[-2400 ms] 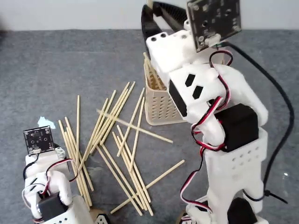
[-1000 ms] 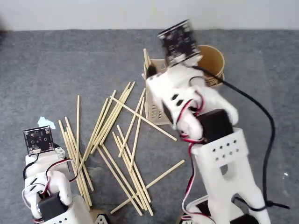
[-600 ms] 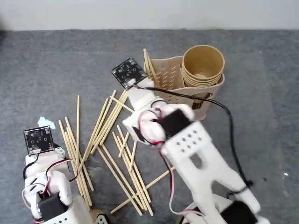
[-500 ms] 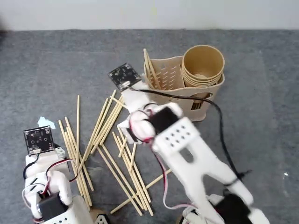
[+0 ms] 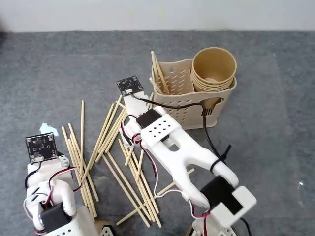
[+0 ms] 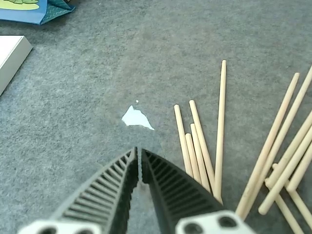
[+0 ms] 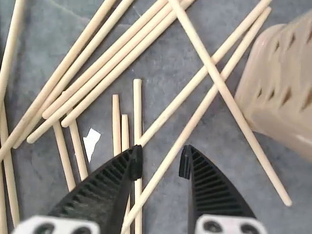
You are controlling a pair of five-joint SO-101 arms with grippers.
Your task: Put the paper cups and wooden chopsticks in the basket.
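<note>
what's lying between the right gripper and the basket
Loose wooden chopsticks crossing each other on the grey mat lie between the right gripper, jaws open, and the basket; the right wrist view shows it.

A grey felt-like cloth (image 5: 44, 73) is covering the table, and a small pale blue torn paper scrap (image 6: 136, 118) is lying flat on it. Well apart from that scrap, a white flat box corner (image 6: 9, 56) is resting on the cloth. A blue printed sheet with green shapes (image 6: 29, 9) is lying farther from the scrap than the box.
</note>
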